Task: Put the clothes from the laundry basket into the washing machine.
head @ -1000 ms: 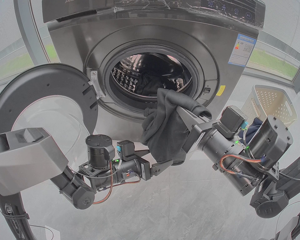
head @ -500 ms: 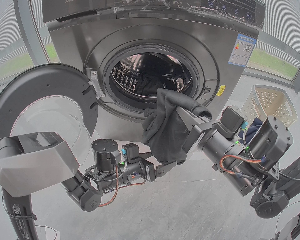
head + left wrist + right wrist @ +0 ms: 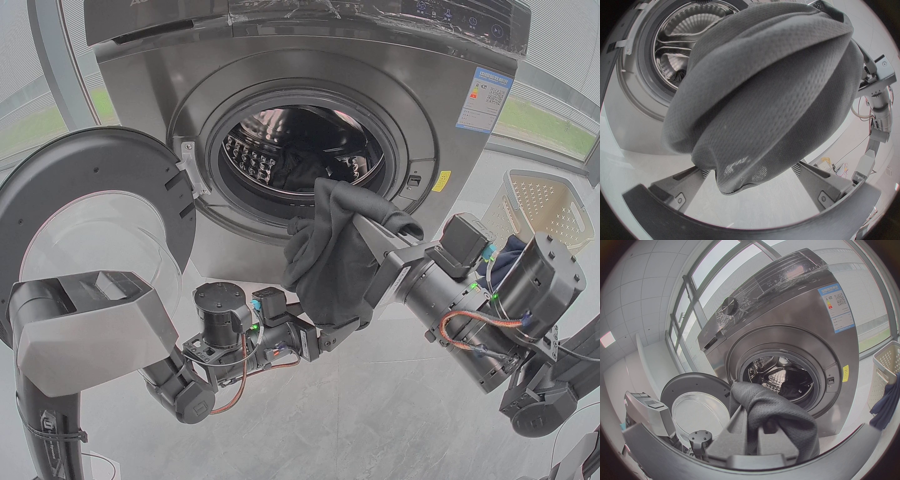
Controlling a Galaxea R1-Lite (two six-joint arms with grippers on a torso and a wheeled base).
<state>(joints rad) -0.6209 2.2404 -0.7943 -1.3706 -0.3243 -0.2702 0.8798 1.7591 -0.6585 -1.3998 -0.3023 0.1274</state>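
Dark grey mesh garment (image 3: 328, 262): hangs in folds from right gripper (image 3: 357, 219), whose fingers are clamped on its upper part; sits just in front of the round opening of the grey steel front-loading washing machine (image 3: 144, 87), outside the drum (image 3: 250, 156). Left gripper (image 3: 750, 170): below the garment, fingers spread wide on either side of its lower hem. Round machine door (image 3: 94, 169): stands open at the left. Drum contents: 1 dark cloth (image 3: 300, 165). Beige perforated plastic laundry basket (image 3: 544, 203): right of the machine, 1 dark blue cloth (image 3: 886, 402) over its rim.
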